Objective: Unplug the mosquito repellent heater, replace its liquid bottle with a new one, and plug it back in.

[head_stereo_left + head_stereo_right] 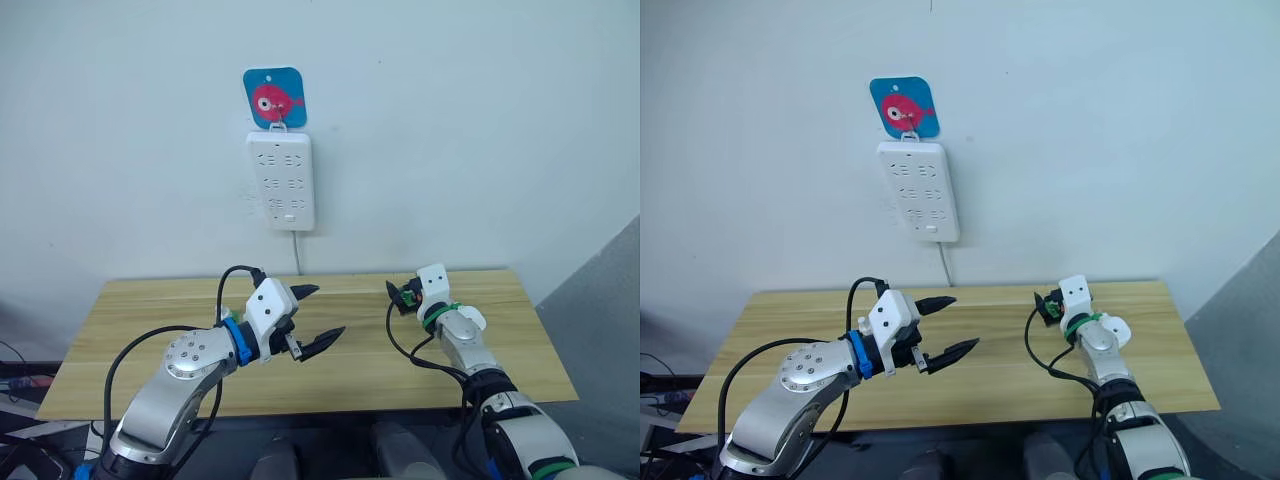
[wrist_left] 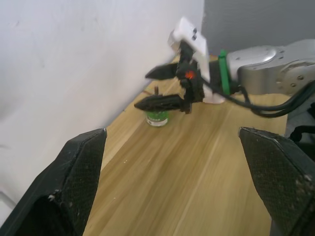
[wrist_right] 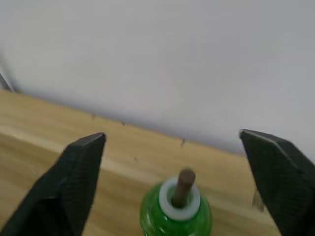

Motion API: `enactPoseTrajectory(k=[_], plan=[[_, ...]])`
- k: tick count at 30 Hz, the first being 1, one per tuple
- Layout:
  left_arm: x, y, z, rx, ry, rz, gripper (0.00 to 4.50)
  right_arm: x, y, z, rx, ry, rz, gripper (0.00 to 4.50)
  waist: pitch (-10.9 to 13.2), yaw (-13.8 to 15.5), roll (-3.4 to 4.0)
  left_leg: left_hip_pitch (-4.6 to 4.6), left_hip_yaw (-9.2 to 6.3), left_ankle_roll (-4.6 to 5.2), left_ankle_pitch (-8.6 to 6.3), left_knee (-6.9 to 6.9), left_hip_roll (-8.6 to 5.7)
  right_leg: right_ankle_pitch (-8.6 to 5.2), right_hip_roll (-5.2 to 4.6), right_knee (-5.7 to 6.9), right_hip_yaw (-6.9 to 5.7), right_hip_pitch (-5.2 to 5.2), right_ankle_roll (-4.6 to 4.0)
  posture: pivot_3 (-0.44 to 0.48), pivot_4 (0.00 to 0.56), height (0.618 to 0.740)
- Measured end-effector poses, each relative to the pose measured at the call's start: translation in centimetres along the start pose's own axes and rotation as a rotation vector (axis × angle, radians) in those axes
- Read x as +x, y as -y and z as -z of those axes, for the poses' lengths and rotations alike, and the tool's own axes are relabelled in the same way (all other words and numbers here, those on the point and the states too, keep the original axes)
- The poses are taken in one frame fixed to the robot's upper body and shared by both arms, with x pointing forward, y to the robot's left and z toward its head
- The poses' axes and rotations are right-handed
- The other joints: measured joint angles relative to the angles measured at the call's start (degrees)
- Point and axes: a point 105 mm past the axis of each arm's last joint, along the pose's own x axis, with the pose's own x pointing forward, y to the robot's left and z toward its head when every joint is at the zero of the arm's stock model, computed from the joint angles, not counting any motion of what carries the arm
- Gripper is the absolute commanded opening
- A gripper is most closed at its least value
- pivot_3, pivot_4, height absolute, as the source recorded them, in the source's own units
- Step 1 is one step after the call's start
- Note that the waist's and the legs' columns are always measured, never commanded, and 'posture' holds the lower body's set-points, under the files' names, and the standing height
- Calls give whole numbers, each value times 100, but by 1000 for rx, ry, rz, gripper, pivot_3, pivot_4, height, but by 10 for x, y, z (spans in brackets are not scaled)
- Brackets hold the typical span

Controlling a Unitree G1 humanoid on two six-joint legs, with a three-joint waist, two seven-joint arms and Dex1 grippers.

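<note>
power strip under fish hook

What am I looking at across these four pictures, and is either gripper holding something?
A two-armed robot stands at a wooden table against a wall. Two pictures come from its head; the other two from cameras on its wrists, looking along the black fingers. On the wall hangs a white power strip under a blue hook plate. The left gripper is open and empty above the table. The right gripper is open too, poised over a small green liquid bottle with a brown wick, standing near the wall. Nothing is held.
</note>
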Motion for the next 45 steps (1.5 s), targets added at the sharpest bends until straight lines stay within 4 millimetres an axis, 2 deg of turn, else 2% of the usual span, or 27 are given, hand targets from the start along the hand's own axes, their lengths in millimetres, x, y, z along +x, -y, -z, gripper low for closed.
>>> enactPoseTrajectory(k=[2, 5, 9, 15, 20, 24, 28, 32, 34, 39, 45], plan=[[-1, 1, 5, -4, 13, -20, 4500, -13, -3, -10, -25, 33, -32, 4471, 20, 2, 12, -2, 4, -1, -1, -1, -1, -1, -3, -3, 3, -2, 1, -93, 139, 711], [-9, -2, 20, -33, 23, -109, 4500, -37, -16, -35, -109, 77, -151, 4471, 78, 1, 27, 0, 15, -2, -1, -1, 0, -2, -7, -4, 12, -5, 0, -113, 156, 711], [-31, -18, 46, -85, -1, -295, 4500, -59, -35, -65, -293, 62, -337, 4471, 154, -15, -6, 10, 23, -2, -1, 2, 8, -15, -6, -1, 16, -3, -22, -125, 182, 711], [-80, -39, 98, -213, -131, -584, 4500, -79, -64, -79, -413, -22, -548, 4471, 352, 8, -74, -4, 29, -4, -2, 1, 5, -20, -18, -3, 17, -17, -26, -130, 231, 711], [-96, -51, 125, -275, -205, -663, 4500, -99, -89, -79, -397, -122, -719, 4471, 560, 92, -87, -28, 13, -7, -4, 1, 3, -19, -24, -7, 3, -32, -22, -139, 274, 711], [-90, -64, 129, -291, -207, -670, 4500, -112, -103, -79, -370, -173, -798, 4471, 657, 154, -93, -88, 5, -8, -3, 9, 5, -6, -28, -7, -9, -85, 0, -161, 293, 711], [-83, -85, 128, -277, -193, -699, 4500, -118, -107, -81, -352, -200, -808, 4471, 751, 156, -96, -93, 4, -8, -3, 9, 2, -3, -47, -9, -12, -87, 5, -176, 310, 711], [-82, -96, 132, -263, -204, -717, 4500, -122, -109, -80, -330, -227, -820, 4471, 827, 134, -104, -93, 6, -8, -3, 7, 4, -2, -48, -9, -12, -90, 5, -183, 323, 711], [-83, -102, 136, -252, -223, -727, 4500, -123, -110, -79, -319, -240, -823, 4471, 858, 134, -104, -93, 4, -8, -3, 7, 3, -2, -46, -9, -15, -91, 5, -186, 327, 711], [-82, -119, 132, -187, -214, -733, 4500, -123, -110, -81, -316, -247, -814, 4471, 918, 136, -105, -94, 9, -9, -3, 8, 4, -2, -49, -10, -11, -91, 7, -189, 336, 711], [-76, -127, 128, -155, -187, -723, 4500, -123, -112, -84, -301, -239, -804, 4471, 957, 136, -112, -97, 7, -9, -3, 7, 6, -1, -51, -12, -12, -93, 9, -182, 336, 711]])
